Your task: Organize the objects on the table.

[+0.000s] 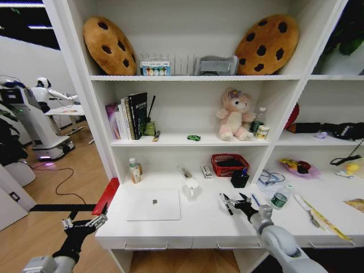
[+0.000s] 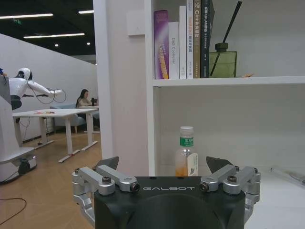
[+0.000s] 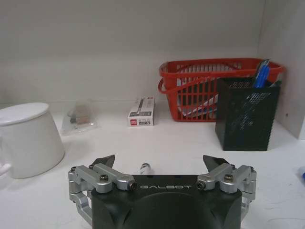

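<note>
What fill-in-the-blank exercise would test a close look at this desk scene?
1. The closed laptop lies flat on the ____.
2. The black pen cup stands beside a red ____.
3. The right gripper hovers over the desk with its fingers ____.
4. On the shelf, the plush bear is coloured ____.

Missing words: desk; basket; open; pink.

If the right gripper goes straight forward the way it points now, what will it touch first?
Probably the pen lying on the desk between its open jaws. Beyond that lies a small box, then the back wall; depth is hard to judge.
</note>
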